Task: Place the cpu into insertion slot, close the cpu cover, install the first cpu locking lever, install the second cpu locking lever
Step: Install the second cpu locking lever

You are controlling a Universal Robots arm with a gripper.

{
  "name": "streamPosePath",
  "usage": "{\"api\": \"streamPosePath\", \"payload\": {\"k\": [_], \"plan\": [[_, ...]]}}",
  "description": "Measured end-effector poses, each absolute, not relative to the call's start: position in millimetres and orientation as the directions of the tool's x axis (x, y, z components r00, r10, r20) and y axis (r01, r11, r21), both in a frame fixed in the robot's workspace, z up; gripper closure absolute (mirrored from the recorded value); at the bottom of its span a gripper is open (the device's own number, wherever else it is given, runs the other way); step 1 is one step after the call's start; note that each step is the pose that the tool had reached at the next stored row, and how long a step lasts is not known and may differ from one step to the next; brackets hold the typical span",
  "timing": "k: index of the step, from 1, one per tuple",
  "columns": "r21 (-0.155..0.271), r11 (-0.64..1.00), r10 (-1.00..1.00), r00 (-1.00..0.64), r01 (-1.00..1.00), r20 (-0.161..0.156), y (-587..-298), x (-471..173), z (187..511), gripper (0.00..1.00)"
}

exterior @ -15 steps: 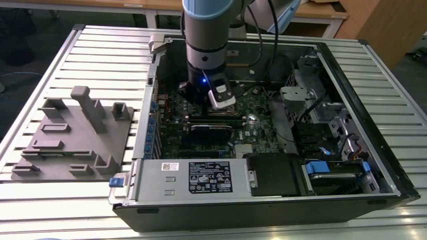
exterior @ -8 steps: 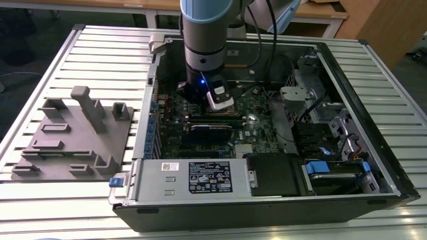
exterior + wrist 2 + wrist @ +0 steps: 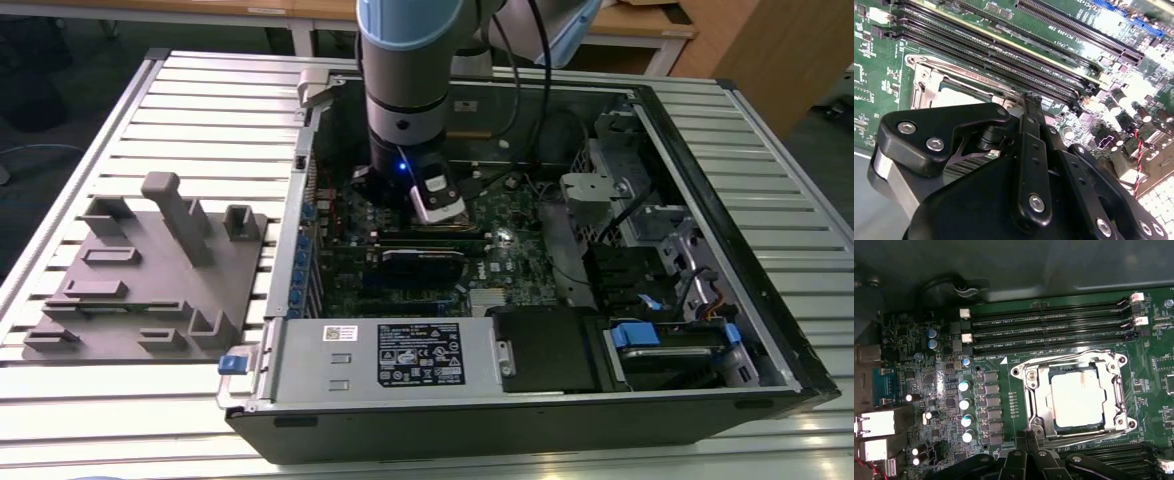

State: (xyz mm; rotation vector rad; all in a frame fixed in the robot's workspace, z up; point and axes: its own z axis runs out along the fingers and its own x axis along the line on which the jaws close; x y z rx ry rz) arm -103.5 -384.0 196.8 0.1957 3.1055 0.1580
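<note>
Down inside the open computer case [image 3: 694, 200] on the slatted bench [image 3: 200, 110], the arm hangs over the green circuit board [image 3: 944, 405]. In the first wrist view the chip [image 3: 1077, 397] lies flat in its socket [image 3: 1051, 412], pale top showing through the square cut-out of the metal cover [image 3: 1036, 385], which looks folded down around it. The pincer [image 3: 1029, 447] sits right at the socket's edge, black linkage just beside the frame, apparently at a thin wire lever [image 3: 1054, 439] running along that side. The fingers are pinched shut, but I cannot tell whether they grip anything.

By my reading, this is lever work. Doing it well means pressing on the lever's end, not the cover, sweeping it sideways under its hook, and keeping clear of the long memory slots [image 3: 1004, 55] just beside the frame. Watch the chip stays seated and level throughout.
</note>
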Motion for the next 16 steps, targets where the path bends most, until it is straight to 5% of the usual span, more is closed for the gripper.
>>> {"api": "streamPosePath", "payload": {"k": [16], "plan": [[0.103,0.987,0.126,-0.992,0.123,-0.021,-384.8,-109.6,194.4,0.89]]}}
